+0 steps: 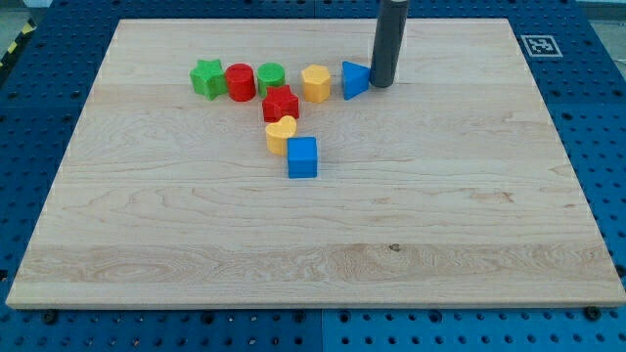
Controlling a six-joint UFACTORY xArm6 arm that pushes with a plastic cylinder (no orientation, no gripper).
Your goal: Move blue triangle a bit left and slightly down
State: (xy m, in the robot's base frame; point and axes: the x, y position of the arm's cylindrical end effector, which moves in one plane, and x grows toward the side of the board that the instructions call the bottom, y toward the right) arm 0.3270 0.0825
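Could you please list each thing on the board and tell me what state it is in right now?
blue triangle: flat on the board, my tip touching its right side.
my tip: down at the board.
yellow hexagon: just left of the triangle.
green cylinder: touching the red cylinder.
green star: leftmost.
red star: below the cylinders.
yellow heart: against the blue cube.

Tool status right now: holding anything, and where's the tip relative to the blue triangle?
Tool: a plain rod with no jaws, so it holds nothing.
My tip: on the board, at the right edge of the blue triangle, touching or nearly so.
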